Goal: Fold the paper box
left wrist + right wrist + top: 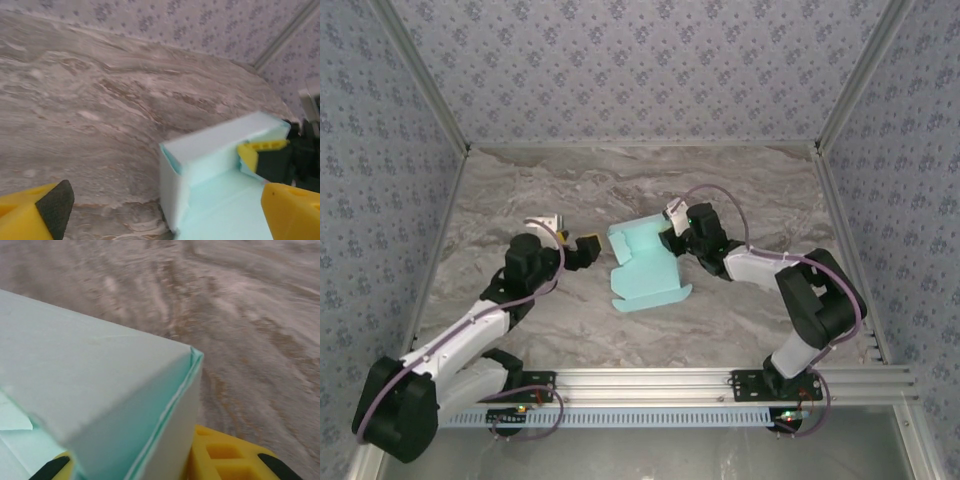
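left wrist: open paper box (pixel 210 152), right end effector (pixel 260 150) pinching wall

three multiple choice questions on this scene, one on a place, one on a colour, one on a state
1. Where is the box?
A. between the two grippers
B. at the far left corner
C. on the rail by the bases

2. What colour is the box?
A. red
B. mint
C. black

3. How is the left gripper?
A. shut on the box
B. open, off the box
C. shut on a cable

Answers:
1 A: in the top view the left gripper is just left of it and the right gripper is on its far right edge.
2 B: the card is mint in every view.
3 B: the left wrist view shows its fingers wide apart, and the top view shows a gap to the box.
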Motion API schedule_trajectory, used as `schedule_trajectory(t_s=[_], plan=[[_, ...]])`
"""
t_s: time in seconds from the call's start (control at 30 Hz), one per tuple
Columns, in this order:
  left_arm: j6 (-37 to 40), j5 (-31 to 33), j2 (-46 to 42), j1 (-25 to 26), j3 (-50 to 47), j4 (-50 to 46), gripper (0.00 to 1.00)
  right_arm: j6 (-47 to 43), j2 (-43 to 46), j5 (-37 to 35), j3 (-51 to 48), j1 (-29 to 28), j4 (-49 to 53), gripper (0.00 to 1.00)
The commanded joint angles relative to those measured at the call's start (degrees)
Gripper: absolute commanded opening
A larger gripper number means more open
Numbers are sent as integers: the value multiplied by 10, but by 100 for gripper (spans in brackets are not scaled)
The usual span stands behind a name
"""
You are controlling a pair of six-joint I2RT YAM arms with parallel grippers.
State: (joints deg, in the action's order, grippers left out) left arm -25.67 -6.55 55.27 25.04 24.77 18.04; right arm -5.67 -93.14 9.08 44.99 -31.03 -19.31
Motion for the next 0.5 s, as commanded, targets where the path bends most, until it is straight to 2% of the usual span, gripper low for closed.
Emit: schedule_trajectory(t_s=[0.0, 0.13, 0.27, 0.47], plan=[[-29, 0, 2, -7, 11, -28, 99, -77, 5, 127, 0, -12, 29, 31], [-38, -32, 43, -7, 20, -20, 99, -100, -21, 81, -12, -37, -14, 38], [-8, -51, 75, 4, 18, -19, 91, -100, -25, 12, -37, -59, -74, 47], [37, -16, 106, 59, 22, -31, 89, -89, 3, -29, -85, -61, -129, 57]])
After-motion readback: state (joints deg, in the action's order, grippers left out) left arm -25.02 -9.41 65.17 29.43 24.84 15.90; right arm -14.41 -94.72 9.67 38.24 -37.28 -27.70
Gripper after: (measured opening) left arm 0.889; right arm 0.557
